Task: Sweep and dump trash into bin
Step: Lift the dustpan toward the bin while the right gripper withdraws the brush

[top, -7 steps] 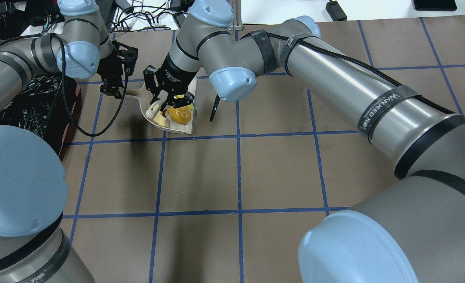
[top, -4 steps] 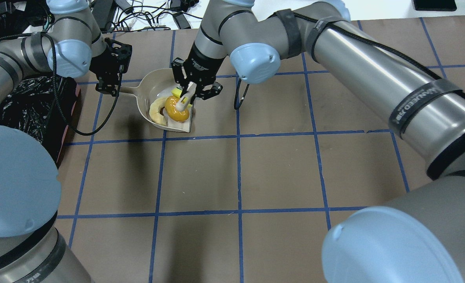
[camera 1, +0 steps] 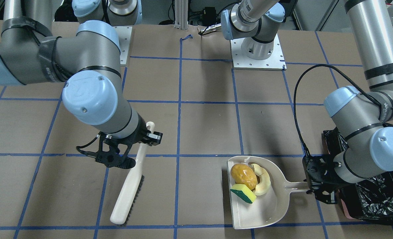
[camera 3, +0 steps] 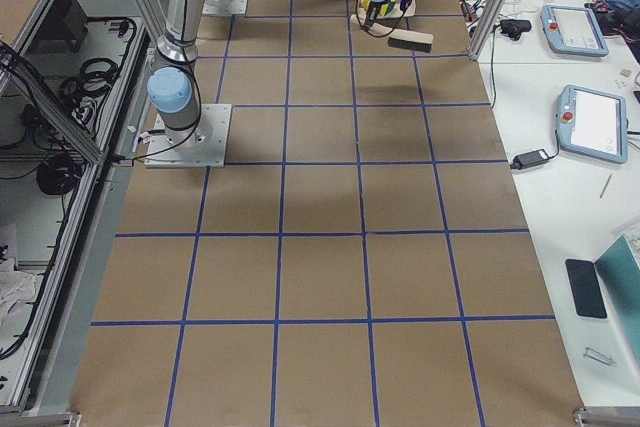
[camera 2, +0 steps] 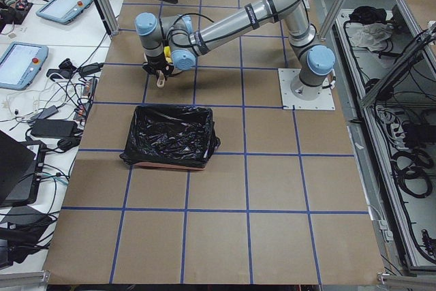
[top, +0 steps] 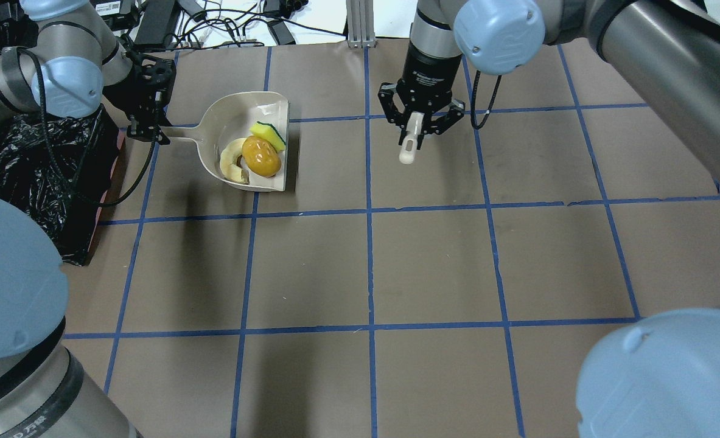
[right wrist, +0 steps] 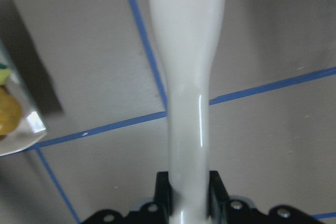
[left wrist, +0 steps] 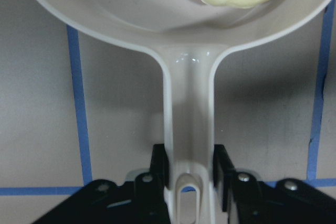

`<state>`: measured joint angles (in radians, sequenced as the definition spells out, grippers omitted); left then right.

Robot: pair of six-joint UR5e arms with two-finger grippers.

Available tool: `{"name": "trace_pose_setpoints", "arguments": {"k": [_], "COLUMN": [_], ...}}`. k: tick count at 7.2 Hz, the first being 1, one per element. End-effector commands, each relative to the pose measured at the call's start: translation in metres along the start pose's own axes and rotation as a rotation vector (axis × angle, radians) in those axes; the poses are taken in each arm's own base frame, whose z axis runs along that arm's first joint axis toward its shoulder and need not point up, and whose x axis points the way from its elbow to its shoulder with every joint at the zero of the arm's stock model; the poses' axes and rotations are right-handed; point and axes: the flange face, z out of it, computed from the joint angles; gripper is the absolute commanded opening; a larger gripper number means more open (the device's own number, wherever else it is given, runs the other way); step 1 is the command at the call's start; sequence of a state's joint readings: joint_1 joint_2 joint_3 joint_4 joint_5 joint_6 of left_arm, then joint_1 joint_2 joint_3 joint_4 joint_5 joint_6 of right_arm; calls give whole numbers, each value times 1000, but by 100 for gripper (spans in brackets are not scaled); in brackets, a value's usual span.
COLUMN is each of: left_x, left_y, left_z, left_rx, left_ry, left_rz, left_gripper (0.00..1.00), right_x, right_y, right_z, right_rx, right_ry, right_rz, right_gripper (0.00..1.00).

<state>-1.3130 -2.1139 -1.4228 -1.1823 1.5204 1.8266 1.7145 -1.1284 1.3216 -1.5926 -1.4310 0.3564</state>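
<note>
Bin [camera 1: 377,200] near dustpan [camera 1: 266,209]; brush [camera 1: 126,196] well apart

Left arm's folded in tight, wrist low, left gripper [top: 146,131] pointing straight down and clamped on the dustpan handle [top: 183,131]. Right arm's stretched way out over the table, wrist pointing down, right gripper [top: 419,125] pinching the brush handle [top: 409,146].

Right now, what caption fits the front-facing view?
Left gripper holds the dustpan with sponge, potato and croissant near the bin; right gripper holds the brush.
</note>
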Motion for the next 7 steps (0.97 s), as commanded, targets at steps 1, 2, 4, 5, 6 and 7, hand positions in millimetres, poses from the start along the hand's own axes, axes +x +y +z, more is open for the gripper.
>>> {"name": "trace_pose_setpoints", "arguments": {"k": [1,2,4,5,6,7], "left_x": [6,11,23,29,38,43], "left_y": [16,38,79,104,125,134], "left_z": [-28,-40,-67,-78,-81,-87], "left_rx": [42,91,170,227,242,284], "left_ry": [-14,-4,15,18,34,28], "left_rz": [-27,-70,-138,-190,-229,-255], "left_gripper": [0,0,0,0,0,0], "right_x": [88,122,208,250,278,292], "right_y": [-36,-47,-67,-73,-77,-80], "right_z": [1,3,12,19,29,44], "right_rx": [-10,-14,-57,-80,-83,-57], "right_ry": [78,76,103,87,73,77], "right_rz": [-93,-116,-164,-181,-143,-171], "right_gripper": [0,0,0,0,0,0]}}
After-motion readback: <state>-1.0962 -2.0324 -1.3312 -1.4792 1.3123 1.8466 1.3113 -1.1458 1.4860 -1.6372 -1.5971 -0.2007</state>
